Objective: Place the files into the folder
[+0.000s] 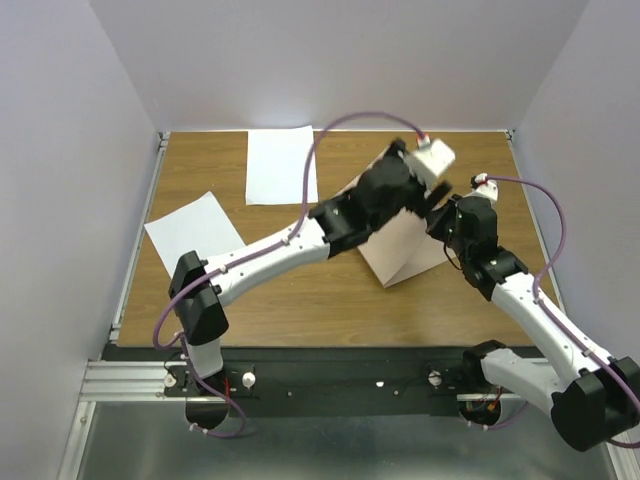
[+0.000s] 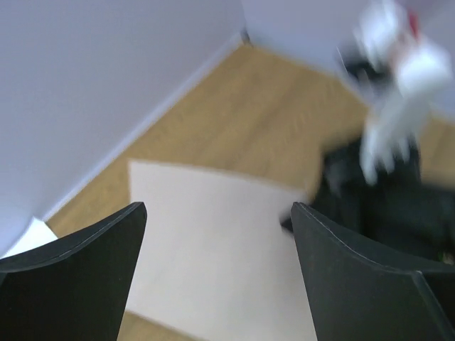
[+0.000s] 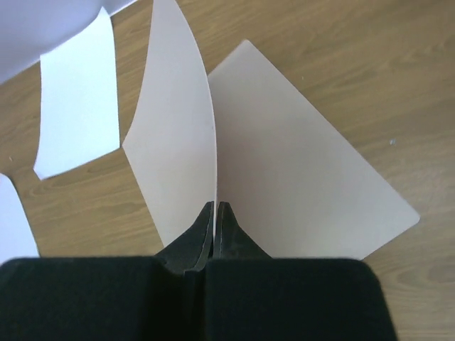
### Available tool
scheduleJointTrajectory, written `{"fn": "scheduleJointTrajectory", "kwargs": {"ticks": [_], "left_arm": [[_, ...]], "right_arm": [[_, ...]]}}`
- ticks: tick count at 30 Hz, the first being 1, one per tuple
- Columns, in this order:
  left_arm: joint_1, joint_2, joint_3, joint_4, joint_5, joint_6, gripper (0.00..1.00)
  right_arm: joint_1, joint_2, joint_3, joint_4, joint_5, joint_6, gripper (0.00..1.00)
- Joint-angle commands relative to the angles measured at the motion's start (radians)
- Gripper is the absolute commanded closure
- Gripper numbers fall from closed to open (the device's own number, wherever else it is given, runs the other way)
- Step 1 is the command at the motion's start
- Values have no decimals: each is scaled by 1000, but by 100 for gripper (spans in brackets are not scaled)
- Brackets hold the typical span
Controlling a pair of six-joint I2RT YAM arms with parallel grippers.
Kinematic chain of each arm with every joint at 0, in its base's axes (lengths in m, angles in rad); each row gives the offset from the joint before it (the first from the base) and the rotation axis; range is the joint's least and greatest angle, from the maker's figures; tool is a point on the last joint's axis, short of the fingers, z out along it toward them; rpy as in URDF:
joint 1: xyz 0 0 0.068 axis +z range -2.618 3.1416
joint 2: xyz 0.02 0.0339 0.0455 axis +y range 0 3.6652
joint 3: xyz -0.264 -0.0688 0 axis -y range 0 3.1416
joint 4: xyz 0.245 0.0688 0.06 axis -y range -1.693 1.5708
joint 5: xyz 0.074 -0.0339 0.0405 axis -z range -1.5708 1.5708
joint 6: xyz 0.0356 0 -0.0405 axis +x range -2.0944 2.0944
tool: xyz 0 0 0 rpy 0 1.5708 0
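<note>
Top external view: wooden table (image 1: 300, 310) fills mid-frame, both arms reaching to right of centre, where the folder (image 1: 400, 258) lies, half hidden under them. It sits skewed to the table edges, one corner aimed at the lower middle of the frame. The arms hide too much to read its full length here. Files are not in it yet: far sheet (image 1: 280, 165) flat at upper centre, long axis running up-frame; near sheet (image 1: 195, 228) flat at left, turned on a diagonal. Only the near sheet is well apart from the folder. Right wrist view: right gripper (image 3: 215, 206), jaws together, is clamped on the edge of the raised leaf (image 3: 170, 142), which stands up and bows toward the left of frame. The flat leaf (image 3: 298, 177) rests on the wood to the right. The raised leaf's free edge runs from bottom centre up-frame, leaning slightly left. Likely reason for the hold: keep the folder open so a sheet can slide onto the flat leaf. Left wrist view, blurred: left gripper (image 2: 217, 209) with fingers wide apart and nothing between them, poised above a pale leaf, probably free to fetch a sheet.
</note>
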Motion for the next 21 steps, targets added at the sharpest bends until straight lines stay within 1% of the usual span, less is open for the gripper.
{"fn": "scheduleJointTrajectory", "kwargs": {"ticks": [1, 2, 3, 4, 5, 6, 7, 8, 9, 10, 11, 12, 13, 14, 15, 16, 17, 18, 19, 20, 21], "left_arm": [[85, 90, 460, -206, -103, -249, 8], [97, 99, 510, -239, -194, -294, 8], [105, 93, 544, -274, -232, -390, 8], [111, 80, 574, -351, -256, -436, 8], [126, 55, 556, -383, -272, -496, 8], [132, -27, 508, -402, -319, -601, 8], [136, -82, 345, -384, -344, -654, 7], [137, -144, 242, -355, -368, -696, 6], [140, -269, 141, -329, -382, -734, 4], [145, -329, -49, -272, -376, -806, 3], [151, -386, -132, -256, -363, -840, 3], [158, -495, -205, -252, -349, -884, 3], [162, -543, -322, -261, -346, -938, 3], [165, -586, -368, -287, -352, -986, 3], [166, -662, -403, -326, -385, -1030, 3], [168, -692, -459, -416, -399, -1070, 3], [169, -722, -486, -463, -410, -1152, 3], [169, -771, -509, -512, -431, -1197, 2], [172, -795, -556, -594, -435, -1240, 2], [175, -816, -579, -630, -438, -1306, 3], [174, -856, -599, -665, -445, -1351, 3]], "right_arm": [[3, -40, 91, -46, -111, -327, 99], [2, -54, 104, -51, -142, -366, 99], [3, -60, 117, -57, -165, -397, 99], [3, -65, 152, -80, -216, -453, 99], [3, -69, 168, -94, -249, -483, 99], [5, -74, 183, -100, -283, -506, 99], [3, -77, 197, -103, -347, -543, 99], [5, -78, 202, -103, -385, -566, 99], [6, -75, 205, -103, -427, -584, 99], [9, -69, 209, -103, -496, -619, 99], [20, -65, 211, -103, -524, -624, 99], [32, -63, 211, -102, -541, -656, 99], [43, -57, 214, -105, -554, -694, 99], [75, -55, 217, -108, -556, -716, 99], [97, -54, 217, -112, -551, -739, 99], [121, -52, 217, -119, -532, -770, 99], [173, -48, 219, -122, -528, -788, 99], [204, -45, 222, -125, -527, -805, 99], [236, -39, 226, -138, -492, -830, 99], [321, -17, 234, -146, -461, -843, 99], [366, -5, 237, -154, -426, -859, 99]]}}
